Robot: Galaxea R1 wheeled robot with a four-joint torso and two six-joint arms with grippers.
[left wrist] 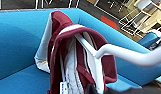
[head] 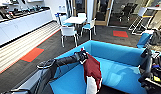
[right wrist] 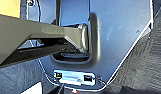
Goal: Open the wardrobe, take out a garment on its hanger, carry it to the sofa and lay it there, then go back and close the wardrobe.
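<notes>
The big blue sofa (head: 116,65) lies under the left pincer (head: 82,56), ready for the jacket. The maroon garment (head: 92,71) hangs below the pincer, over the seat, because the pincer grips its white hanger (left wrist: 116,51) up high.

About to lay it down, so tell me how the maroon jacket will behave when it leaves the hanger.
The maroon jacket hangs in folds from the white hanger, so it is probably floppy and would crumple on the blue sofa. Its sleeve dangles loose and may trail. Soft cloth seems unlikely to roll or break.
</notes>
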